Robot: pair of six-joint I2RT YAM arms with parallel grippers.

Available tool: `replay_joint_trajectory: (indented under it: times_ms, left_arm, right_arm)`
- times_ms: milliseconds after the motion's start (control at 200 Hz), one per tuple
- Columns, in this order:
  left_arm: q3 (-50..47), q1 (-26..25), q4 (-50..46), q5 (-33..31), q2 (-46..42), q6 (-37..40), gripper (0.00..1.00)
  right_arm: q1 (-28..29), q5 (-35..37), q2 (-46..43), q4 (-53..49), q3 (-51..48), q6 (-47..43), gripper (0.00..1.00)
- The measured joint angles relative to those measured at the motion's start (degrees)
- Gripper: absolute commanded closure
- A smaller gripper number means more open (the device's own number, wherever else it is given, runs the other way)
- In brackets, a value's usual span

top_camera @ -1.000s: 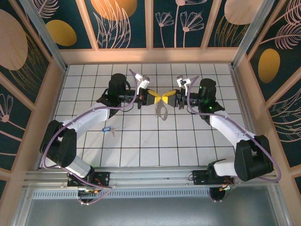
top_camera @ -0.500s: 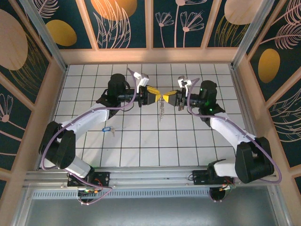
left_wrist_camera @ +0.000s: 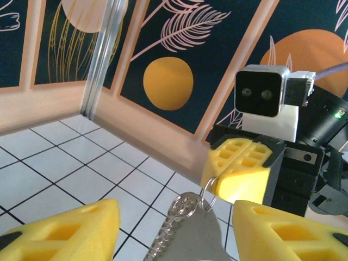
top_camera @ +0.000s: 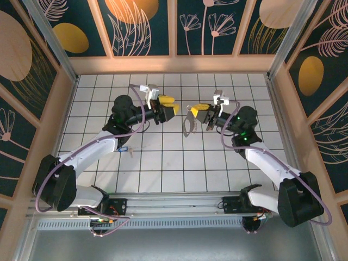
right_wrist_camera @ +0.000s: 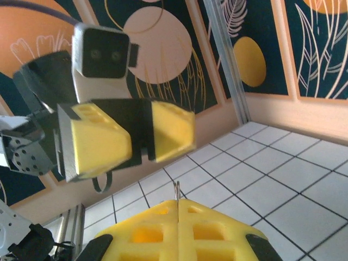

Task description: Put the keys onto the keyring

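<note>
Two white arms angled inward over the white tiled tabletop (top_camera: 163,174), the left arm (top_camera: 87,149) from the near left corner and the right arm (top_camera: 266,163) from the near right. Their yellow-padded hands faced each other above the far middle of the tiles, near but apart.

The left hand (top_camera: 174,106) stood partly open. In its own wrist view its two yellow fingers (left_wrist_camera: 65,228) sat well apart at the lower corners, gripping nothing. The right hand (top_camera: 194,110) was closed, its pads pressed flat together on a thin wire loop at the top of the keyring (top_camera: 187,126).

The keyring hung below the right hand, clear of the tiles and apart from the left hand. The left wrist view showed it as a short beaded chain with a flat grey piece.

The keys (top_camera: 124,148), a small blue-headed cluster, lay on the tabletop well apart from the keyring, just beside the left arm.
</note>
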Motion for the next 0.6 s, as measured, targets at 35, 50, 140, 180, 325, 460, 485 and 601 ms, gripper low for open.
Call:
replay_joint_trajectory:
  times_ms: [35, 50, 140, 180, 325, 460, 485, 601]
  left_arm:
    - [-0.26, 0.0, 0.48, 0.39, 0.02, -0.31, 0.44]
    - [-0.33, 0.02, 0.63, 0.57, 0.02, -0.33, 0.44]
    - [-0.68, 0.15, 2.14, 2.1, 0.02, -1.11, 0.45]
    - [-0.79, 0.31, 2.93, 2.73, 0.02, -1.38, 0.46]
    - [-1.03, 0.92, 5.84, 5.64, 0.02, -3.21, 0.51]
    - [-1.03, 1.64, 8.76, 7.63, 0.13, -5.05, 0.52]
    - [-1.05, 1.75, 9.29, 7.93, 0.24, -5.35, 0.53]
    - [-1.79, 2.36, 12.59, 9.09, 0.85, -7.58, 0.55]
  right_arm:
    - [0.42, 0.04, 0.17, 1.36, 0.0, 0.48, 1.0]
    - [0.59, 0.04, 0.26, 1.95, 0.0, 0.66, 1.0]
    - [1.73, 0.0, 1.29, 5.2, 0.02, 1.7, 1.0]
    - [2.19, 0.02, 1.97, 6.12, 0.13, 2.25, 1.0]
    - [3.08, -0.02, 4.24, 8.02, 0.98, 3.54, 1.0]
    - [3.15, -0.11, 5.22, 9.55, 1.53, 5.01, 1.0]
    - [3.15, -0.22, 5.38, 9.92, 1.6, 5.33, 1.0]
    - [3.17, -0.79, 6.51, 12.55, 1.9, 7.41, 1.0]
